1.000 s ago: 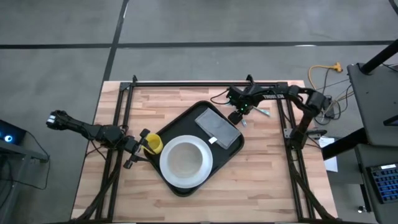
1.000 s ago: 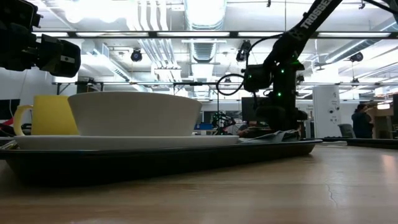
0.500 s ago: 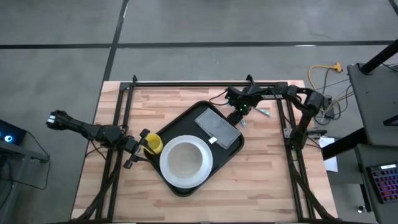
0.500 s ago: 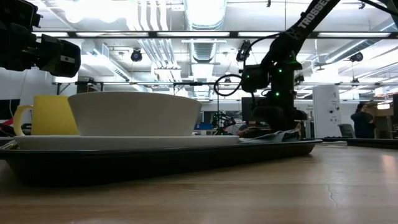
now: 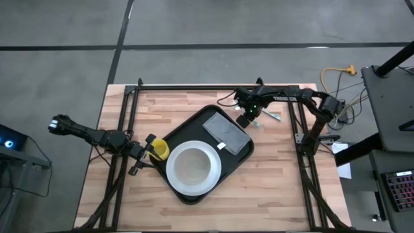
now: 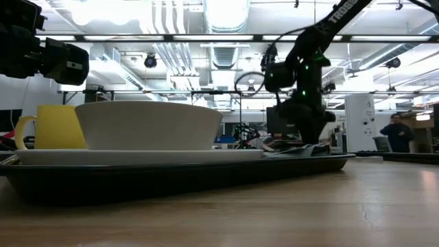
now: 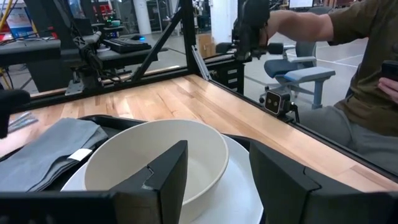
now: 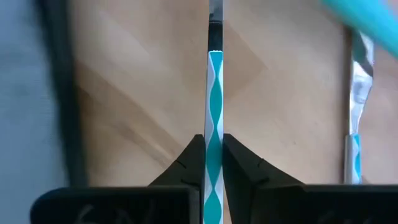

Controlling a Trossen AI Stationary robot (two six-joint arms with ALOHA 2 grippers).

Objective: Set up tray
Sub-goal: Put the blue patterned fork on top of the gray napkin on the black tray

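1. In the right wrist view, a thin utensil handle with a teal-and-white wave pattern is being pinched between the clenched fingers of the right gripper. Bare wood is showing beneath it, and a second piece of cutlery is lying alongside.
2. The handle is being judged light, stiff, smooth and slippery. A squeeze across its flat faces near the middle is suggested, so that swinging is avoided.
3. The tray is sitting at the table's middle, turned at an angle. A bowl on a plate, a grey napkin and a yellow mug are being carried on it.
4. The tray is being judged rigid and fairly heavy when loaded. Its low rim is being taken as the only place to hold.
5. The left gripper is waiting partly open beside the mug, grasping nothing.
6. Beyond the table edge, a seated person is being seen.
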